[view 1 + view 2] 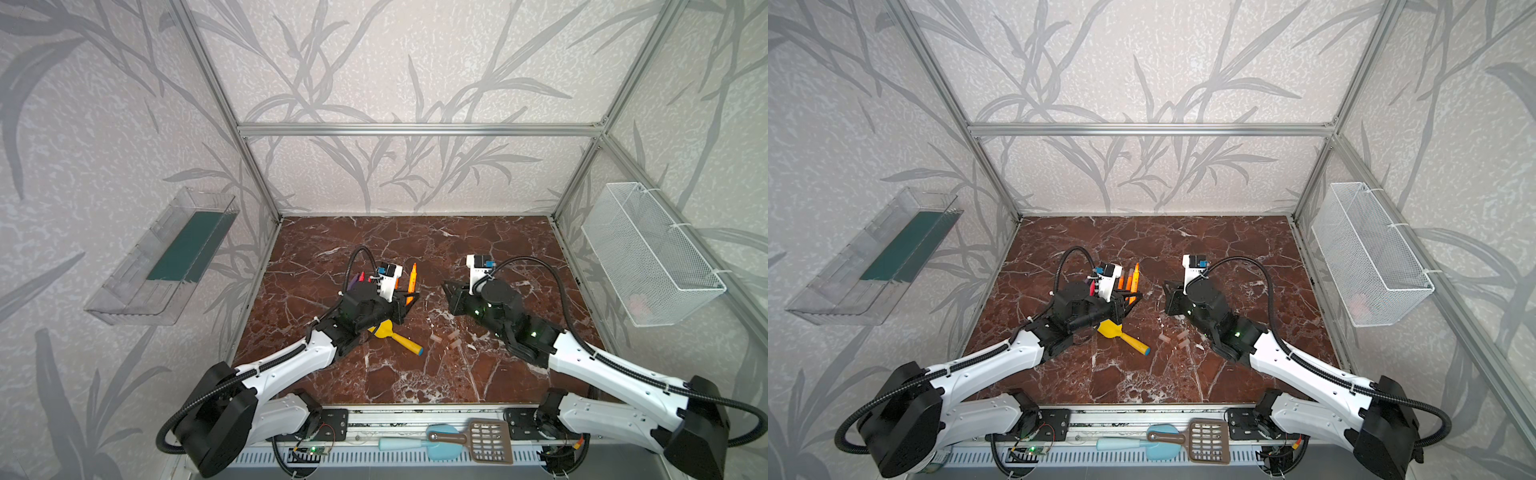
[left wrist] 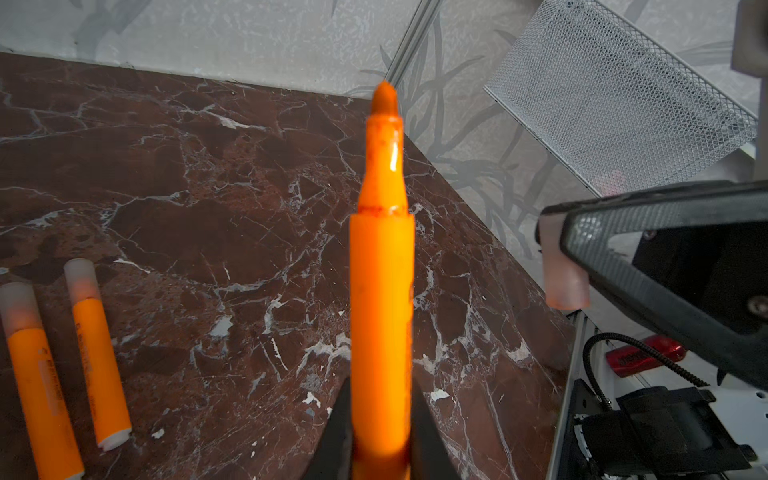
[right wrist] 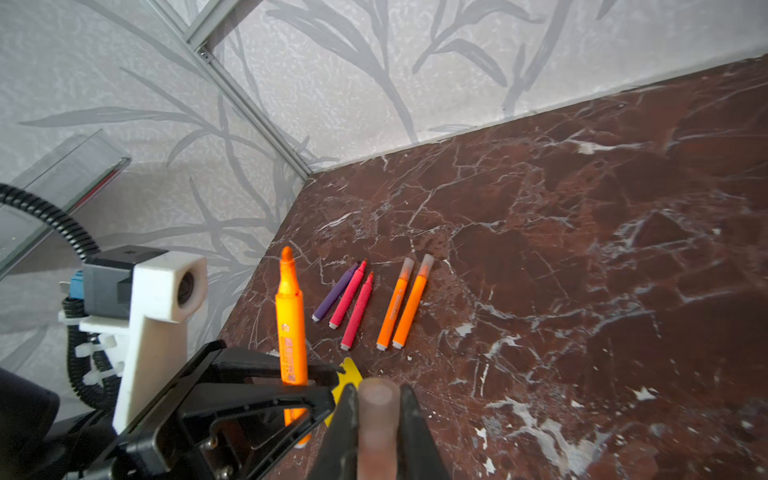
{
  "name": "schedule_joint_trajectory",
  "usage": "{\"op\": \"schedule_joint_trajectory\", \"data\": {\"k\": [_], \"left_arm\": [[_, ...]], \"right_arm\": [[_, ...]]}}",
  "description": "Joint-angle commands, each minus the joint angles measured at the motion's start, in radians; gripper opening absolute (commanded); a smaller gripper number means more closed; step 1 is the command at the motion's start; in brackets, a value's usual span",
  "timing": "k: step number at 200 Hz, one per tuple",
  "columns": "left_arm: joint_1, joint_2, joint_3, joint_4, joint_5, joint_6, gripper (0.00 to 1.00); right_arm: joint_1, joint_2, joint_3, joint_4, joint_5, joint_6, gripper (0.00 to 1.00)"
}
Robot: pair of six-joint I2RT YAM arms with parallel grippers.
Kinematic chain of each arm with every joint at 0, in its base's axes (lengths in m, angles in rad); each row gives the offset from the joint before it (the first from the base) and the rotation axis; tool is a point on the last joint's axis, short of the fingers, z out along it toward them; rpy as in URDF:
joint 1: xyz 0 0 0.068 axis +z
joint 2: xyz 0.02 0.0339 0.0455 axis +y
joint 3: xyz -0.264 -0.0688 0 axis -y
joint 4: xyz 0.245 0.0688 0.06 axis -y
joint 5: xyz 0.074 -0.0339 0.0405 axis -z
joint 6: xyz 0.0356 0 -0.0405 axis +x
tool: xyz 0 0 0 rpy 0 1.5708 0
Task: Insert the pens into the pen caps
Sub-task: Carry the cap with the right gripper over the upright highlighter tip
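- clearly, the third capping was in hand: the left gripper (image 2: 380, 440) was clenched on a bare-tipped orange plastic marker pen (image 2: 381, 291).
- the right gripper (image 3: 378, 391) pinched a short translucent pinkish cap tube (image 3: 377, 419), just beside that pen, not touching.
- next would call for lining the cap's mouth with the tip, then pushing them together.
- a purple marker pen (image 3: 336, 292) and two pinkish-red marker pens (image 3: 358, 311) lay uncapped beyond the left gripper.

We are looking into a robot lab cell.
An aluminium frame (image 1: 415, 129) and leaf-papered panels (image 1: 374, 62) box in a marble-look tabletop (image 1: 415, 249), left arm (image 1: 286, 365) and right arm (image 1: 602, 365) mounted at its front.
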Motion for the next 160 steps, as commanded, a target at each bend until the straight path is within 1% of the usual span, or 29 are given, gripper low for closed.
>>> {"op": "schedule_joint_trajectory", "data": {"k": [1,38,61,120,160], "left_arm": [[-0.008,-0.011,0.008,0.046,0.037,-0.001,0.0],[-0.014,-0.02,0.002,0.049,0.032,0.0,0.0],[-0.017,-0.018,0.004,0.056,0.04,0.0,0.0],[-0.02,-0.047,-0.003,0.051,0.038,0.009,0.0],[-0.022,-0.062,-0.009,0.05,0.029,0.01,0.0]], "right_arm": [[-0.004,0.043,0.037,0.152,-0.062,-0.043,0.0],[-0.003,0.101,0.066,0.24,-0.041,-0.033,0.0],[-0.003,0.13,0.09,0.278,-0.003,-0.026,0.0],[-0.003,0.231,0.211,0.269,0.004,-0.049,0.0],[-0.003,0.242,0.244,0.254,0.022,-0.079,0.0]]}}
